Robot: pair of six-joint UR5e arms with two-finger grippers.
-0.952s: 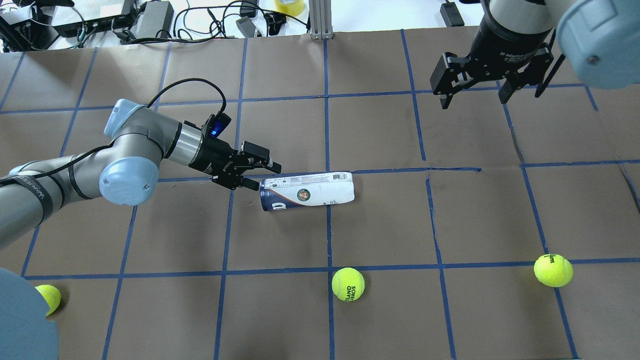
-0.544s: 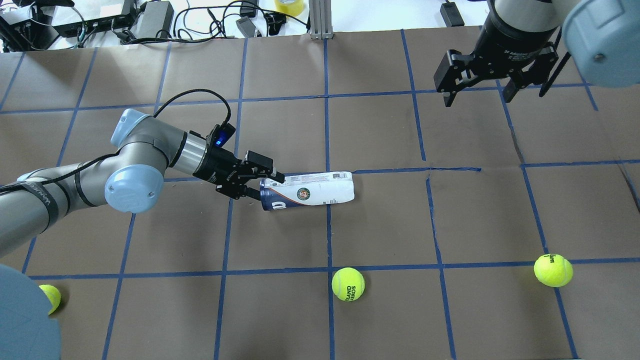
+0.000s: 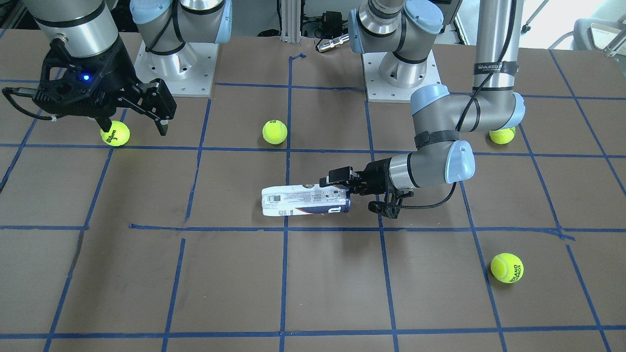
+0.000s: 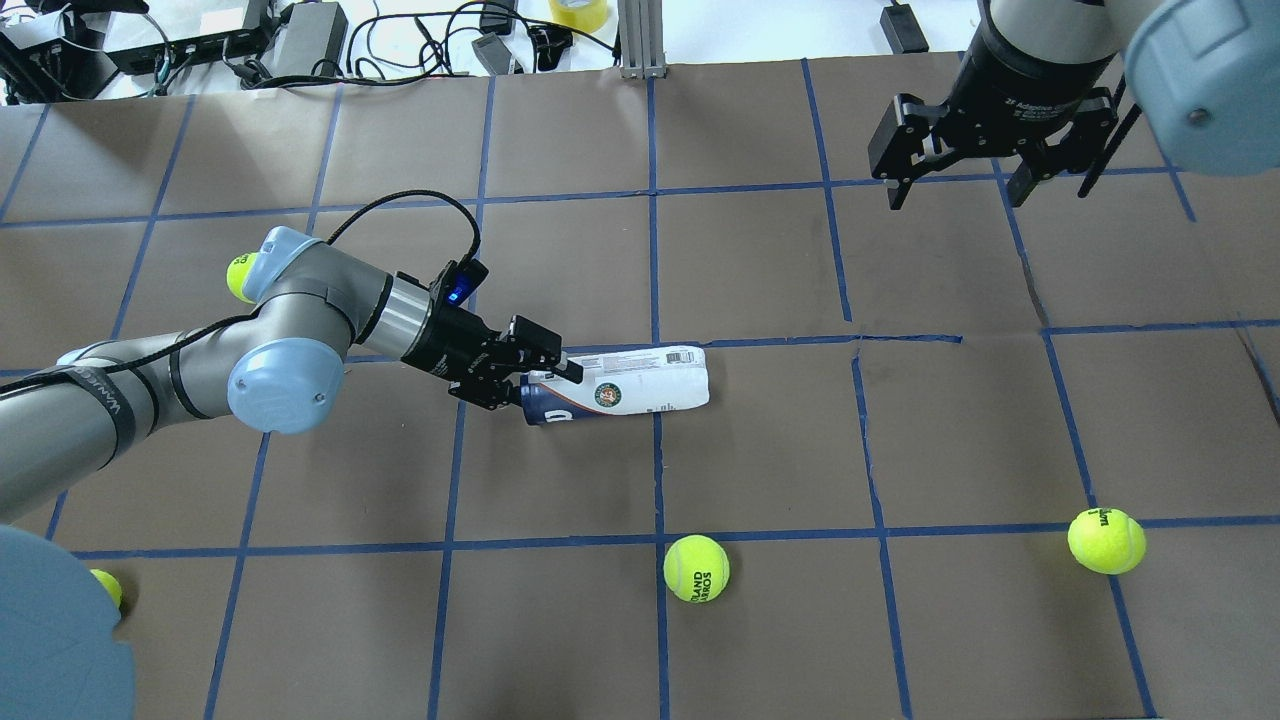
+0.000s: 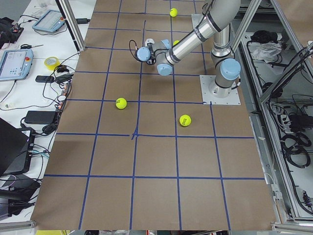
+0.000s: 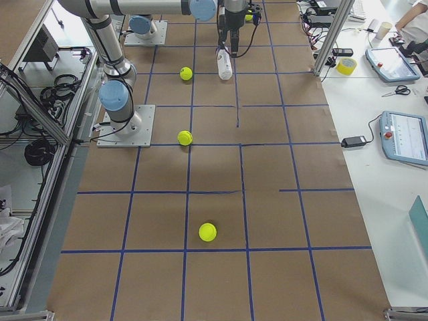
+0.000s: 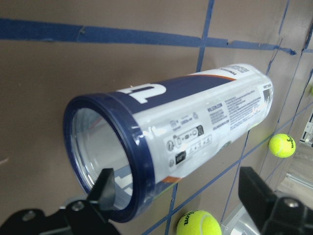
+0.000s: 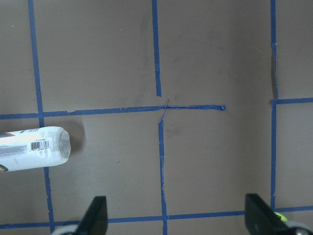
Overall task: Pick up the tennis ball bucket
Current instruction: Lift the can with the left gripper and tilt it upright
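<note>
The tennis ball bucket (image 4: 625, 383) lies on its side mid-table, its dark blue rim toward my left arm; it also shows in the front view (image 3: 301, 201) and the left wrist view (image 7: 195, 127). It looks empty. My left gripper (image 4: 545, 385) is open at the rim end. In the left wrist view one finger (image 7: 105, 188) sits in front of the can's open mouth and the other (image 7: 257, 191) stands outside its wall, not pressing it. My right gripper (image 4: 955, 190) is open and empty, high over the far right; its wrist view shows the can's closed end (image 8: 36, 147).
Several yellow-green tennis balls lie about: one at front centre (image 4: 696, 568), one at front right (image 4: 1106, 540), one behind my left elbow (image 4: 240, 275), one at the front left edge (image 4: 105, 588). Cables and boxes (image 4: 250, 40) line the far edge.
My left gripper has moved right along the table, from just short of the can to its rim end, fingers still open. The can has not moved. The right gripper stayed where it was.
</note>
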